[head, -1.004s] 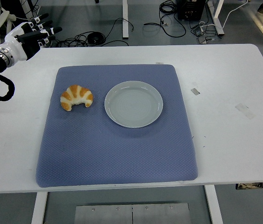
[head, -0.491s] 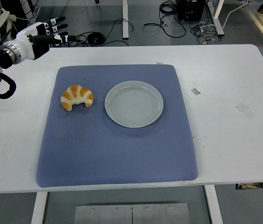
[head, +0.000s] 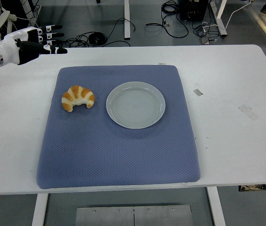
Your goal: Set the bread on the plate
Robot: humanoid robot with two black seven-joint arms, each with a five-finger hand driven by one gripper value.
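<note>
A white worktop [head: 227, 84] filled most of the view from above, with a blue quilted mat [head: 119, 150] laid flat across its middle. On the mat's left half lay the bread [head: 78, 97] — a croissant, golden-brown with paler stripes. It was crescent-shaped, its long axis running roughly left to right with a slight downward tilt at the left end; the curved back faced the far side of the worktop and both tips pointed toward the near edge. Just to its right, apart from it and not touching, sat a round pale grey-green plate [head: 135, 104], with nothing on it, near the mat's centre.

The left hand [head: 37, 41] came in from the upper left corner, white at the wrist with black fingers [head: 57, 50] jointed in white. The fingers were stretched out almost straight and slightly spread, pointing to the right, holding nothing. The hand sat above the far left part of the worktop, beyond the mat's far-left corner and well apart from the bread.

Two small strips of tape [head: 246, 111] marked the bare worktop to the right of the mat. Beyond the far edge, black cables [head: 100, 35] lay tangled on a grey floor — table legs stood among them.
</note>
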